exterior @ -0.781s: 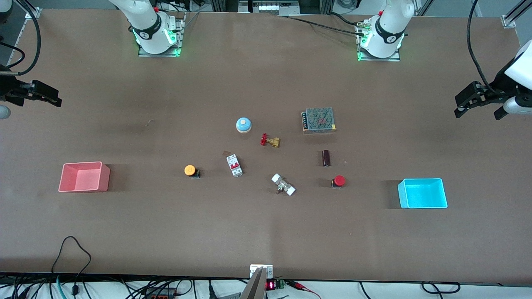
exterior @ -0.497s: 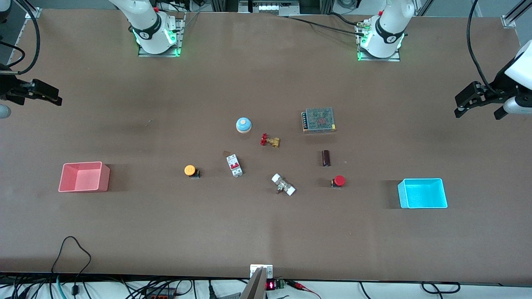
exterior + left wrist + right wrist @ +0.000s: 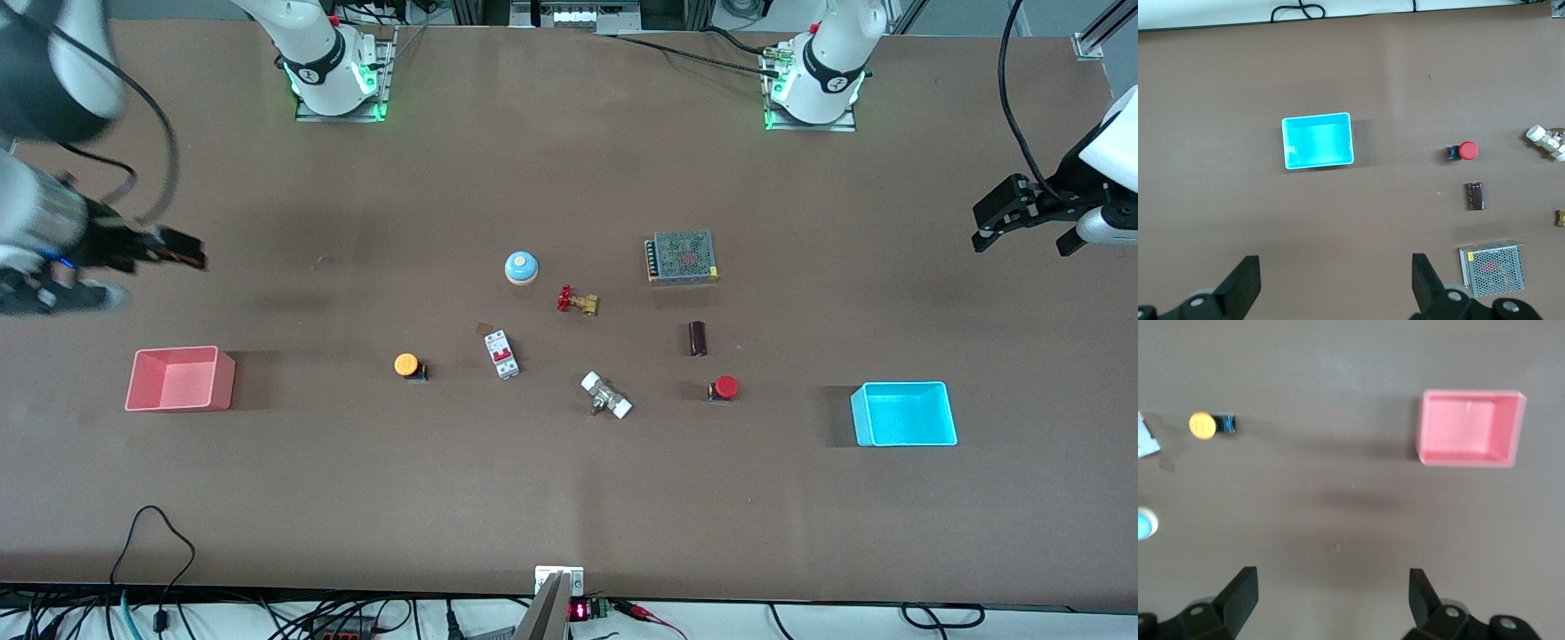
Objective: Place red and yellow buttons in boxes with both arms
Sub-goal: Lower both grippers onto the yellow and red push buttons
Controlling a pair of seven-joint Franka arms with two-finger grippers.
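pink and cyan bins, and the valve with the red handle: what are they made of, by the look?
Pink bin and cyan bin: probably thin plastic, with uniform saturated colour and thin walls; the finish looks smooth. Valve: yellow-gold body, likely brass or similar metal; its red handle's material is too small to tell.

- My right claw [image 3: 1328,587] hangs over bare brown table [image 3: 1338,540], its two black fingers [image 3: 1238,590] spread wide with nothing between them.
- The pink box [image 3: 1470,428] sits upright on the table, open and empty.
- The yellow button [image 3: 1203,425] lies well apart from the box, its black base pointing toward the box.
- A light-blue dome [image 3: 1145,523] and a white corner of another part [image 3: 1146,442] show at the picture's edge.
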